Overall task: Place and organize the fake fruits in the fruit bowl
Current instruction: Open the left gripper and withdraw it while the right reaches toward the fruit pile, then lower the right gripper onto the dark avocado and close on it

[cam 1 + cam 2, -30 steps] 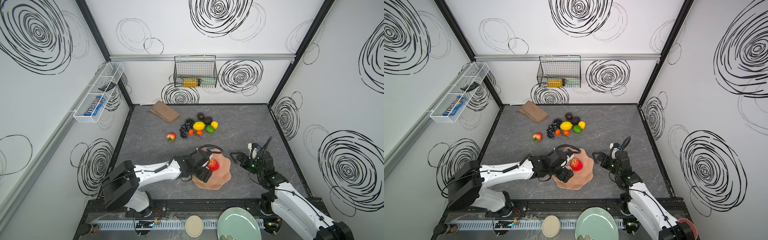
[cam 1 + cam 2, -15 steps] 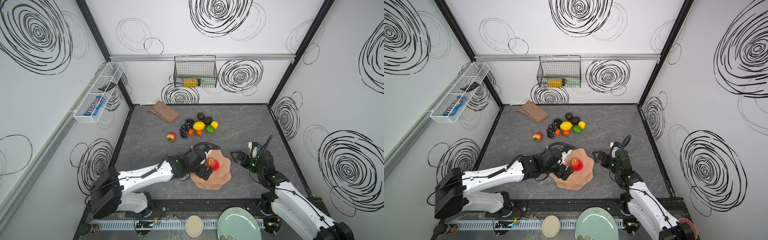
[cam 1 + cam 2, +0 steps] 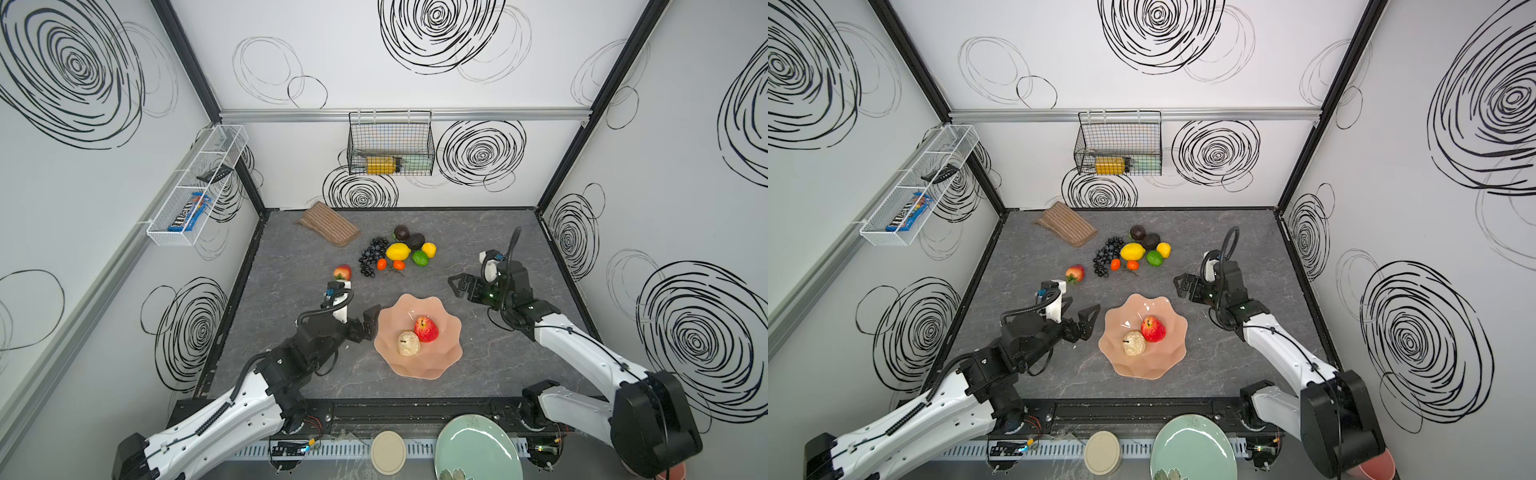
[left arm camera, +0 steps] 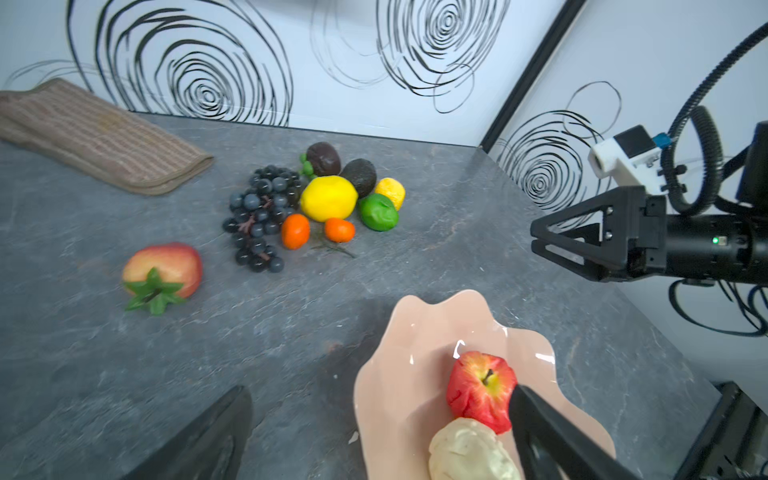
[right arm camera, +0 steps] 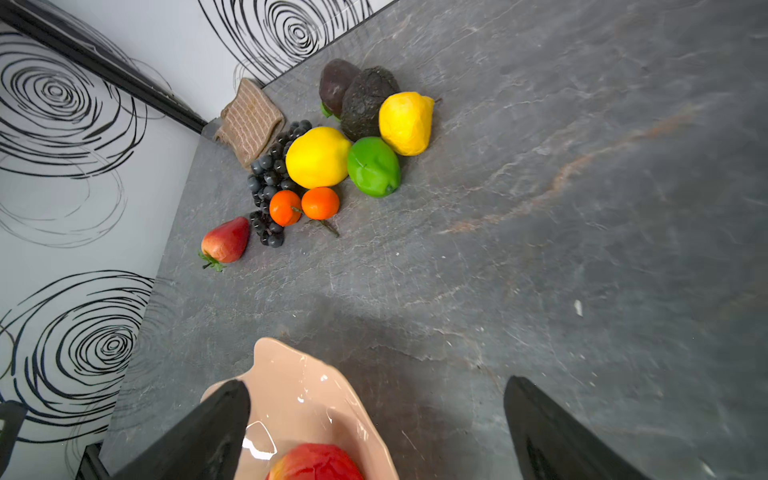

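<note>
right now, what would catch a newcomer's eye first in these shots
The wavy pink bowl near the front of the table stands out, holding a red apple and a beige fruit. Farther back lies a bright fruit pile around a yellow lemon, a strawberry apart on its left. The left pincer and right pincer hover open on either side of the bowl.

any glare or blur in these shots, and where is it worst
Left wrist view: white glare spots on the bowl, and the fingers of the left tool are out of focus. Right wrist view: glare on the bowl too, and a soft shadow on the table beside it. In both top views: even light, sharp focus, a sheen on the green plate.
</note>
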{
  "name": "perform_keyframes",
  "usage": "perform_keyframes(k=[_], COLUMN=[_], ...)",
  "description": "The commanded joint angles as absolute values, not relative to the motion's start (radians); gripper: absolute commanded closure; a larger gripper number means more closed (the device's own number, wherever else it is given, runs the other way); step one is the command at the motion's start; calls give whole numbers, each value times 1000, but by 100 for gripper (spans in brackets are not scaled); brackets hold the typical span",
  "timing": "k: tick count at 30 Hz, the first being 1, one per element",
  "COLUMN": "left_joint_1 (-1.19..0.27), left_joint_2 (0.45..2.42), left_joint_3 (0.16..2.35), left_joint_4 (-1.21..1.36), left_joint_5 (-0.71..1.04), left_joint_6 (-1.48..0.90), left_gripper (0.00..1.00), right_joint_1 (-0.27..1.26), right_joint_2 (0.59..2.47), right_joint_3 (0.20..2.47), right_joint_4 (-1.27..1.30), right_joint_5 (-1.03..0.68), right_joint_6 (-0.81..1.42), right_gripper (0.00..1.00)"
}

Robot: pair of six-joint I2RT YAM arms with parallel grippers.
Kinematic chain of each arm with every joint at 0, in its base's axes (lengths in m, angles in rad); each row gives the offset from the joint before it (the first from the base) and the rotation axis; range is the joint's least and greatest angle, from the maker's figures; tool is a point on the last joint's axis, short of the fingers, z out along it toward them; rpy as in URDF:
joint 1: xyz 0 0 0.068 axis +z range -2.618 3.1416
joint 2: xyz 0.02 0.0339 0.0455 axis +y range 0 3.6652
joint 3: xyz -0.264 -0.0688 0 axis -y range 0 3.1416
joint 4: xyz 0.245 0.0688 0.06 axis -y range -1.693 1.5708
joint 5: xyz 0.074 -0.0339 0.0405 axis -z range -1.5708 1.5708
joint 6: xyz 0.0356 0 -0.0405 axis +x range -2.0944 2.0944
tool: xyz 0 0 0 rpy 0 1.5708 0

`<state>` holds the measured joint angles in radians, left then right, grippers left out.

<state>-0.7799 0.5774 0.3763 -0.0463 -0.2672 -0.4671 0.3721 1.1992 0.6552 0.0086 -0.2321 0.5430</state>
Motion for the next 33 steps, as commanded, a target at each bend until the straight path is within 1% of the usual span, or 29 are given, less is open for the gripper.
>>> perform_keyframes(k=[1, 5, 9, 12, 15, 22, 25, 33], left_joint_1=[-769, -765, -764, -758, -755, -752, -752, -750], left_joint_2=[499, 419, 366, 338, 342, 390, 401, 422], left_joint_3=[288, 196, 114, 95, 91, 104, 107, 110], left_joint_4=[31, 86, 165, 194, 211, 210, 214, 221], left_joint_5=[-346, -339, -275, -238, -229, -230, -227, -229], left_joint_6=[-512, -467, -382, -370, -370, -374, -376, -376], left_gripper=[0, 0, 0, 0, 0, 0, 0, 0], right_joint_1=[417, 424, 404, 382, 388, 384, 388, 387], right_joint_2=[1315, 1483, 1643, 1760, 1855, 2009, 2057, 2168], right_joint_3=[780, 918, 1075, 1195, 1287, 1465, 1539, 1699], right_joint_4=[-8, -35, -115, -182, -208, -258, -278, -317], right_joint_5=[-175, -154, -123, -144, -126, -99, -85, -125], right_joint_6=[454, 398, 362, 348, 329, 323, 298, 187], right_gripper=[0, 0, 1, 6, 8, 11, 10, 3])
